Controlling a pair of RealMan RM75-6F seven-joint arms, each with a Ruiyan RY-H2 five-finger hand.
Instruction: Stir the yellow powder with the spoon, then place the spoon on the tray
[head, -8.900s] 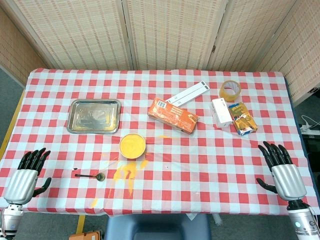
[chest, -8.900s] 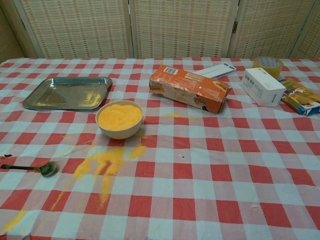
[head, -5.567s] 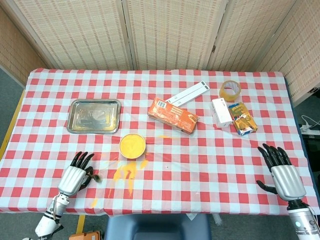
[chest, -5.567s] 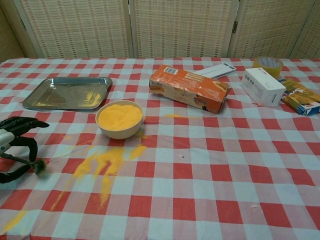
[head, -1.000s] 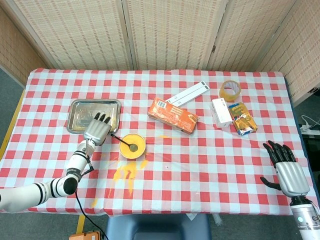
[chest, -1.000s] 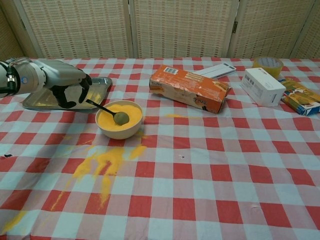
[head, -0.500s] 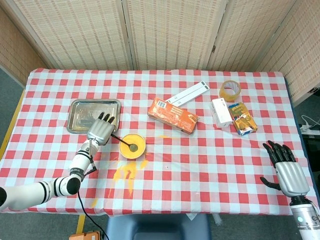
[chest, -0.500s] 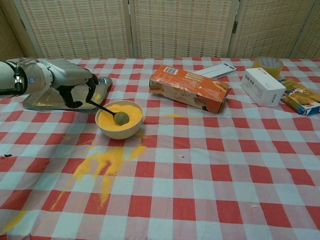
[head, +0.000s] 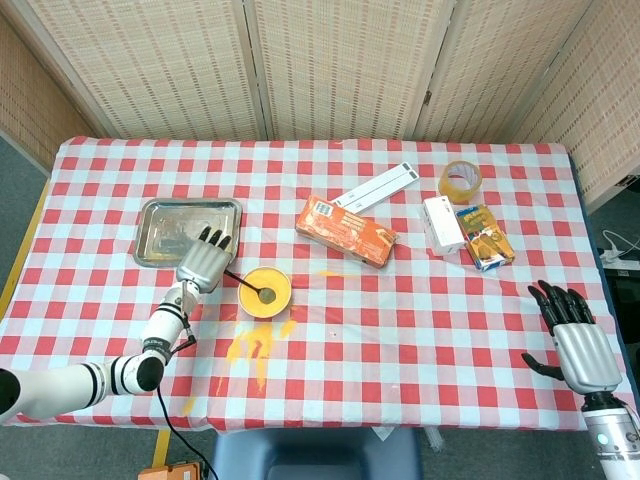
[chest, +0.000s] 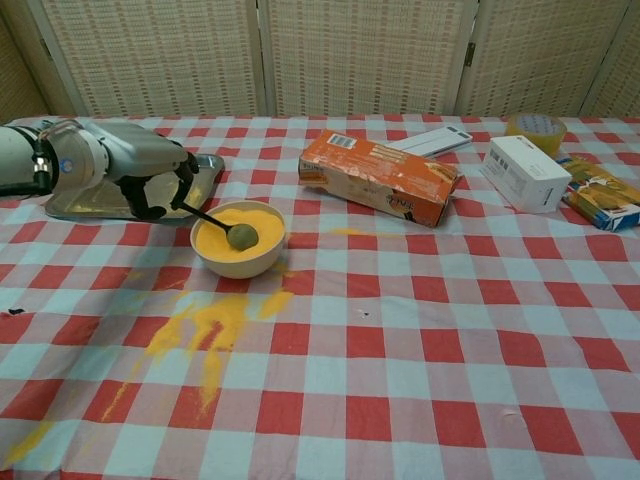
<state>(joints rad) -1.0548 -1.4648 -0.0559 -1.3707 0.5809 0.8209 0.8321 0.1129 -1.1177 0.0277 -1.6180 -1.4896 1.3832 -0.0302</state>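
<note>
— Where am I in the task?

— About to grip the spoon, I judge. My left hand (chest: 150, 170) is at the handle of the spoon (chest: 215, 222), fingers not yet closed around it, and the spoon's bowl sits in the yellow powder (chest: 240, 233) inside the bowl (chest: 238, 262), near the left side of the table. The tray (head: 188, 232) lies just beyond the bowl, to the far left, with nothing on it but a dusting of yellow. So the placing is not yet done.

— And the right hand?

— My right hand (head: 578, 340) rests at the near right edge, fingers spread, holding nothing. It only shows in the head view.

— Any mess?

— Spilled powder (chest: 205, 330) streaks the cloth just nearer than the bowl.

— Anything readable on the boxes?

— Not really. The orange carton (chest: 378, 177) carries a white label panel at its left end, but the print is too small. The white box (chest: 525, 172) and the colourful packet (chest: 603, 196) at the far right are equally illegible, as is the long white strip (head: 374, 188).
</note>
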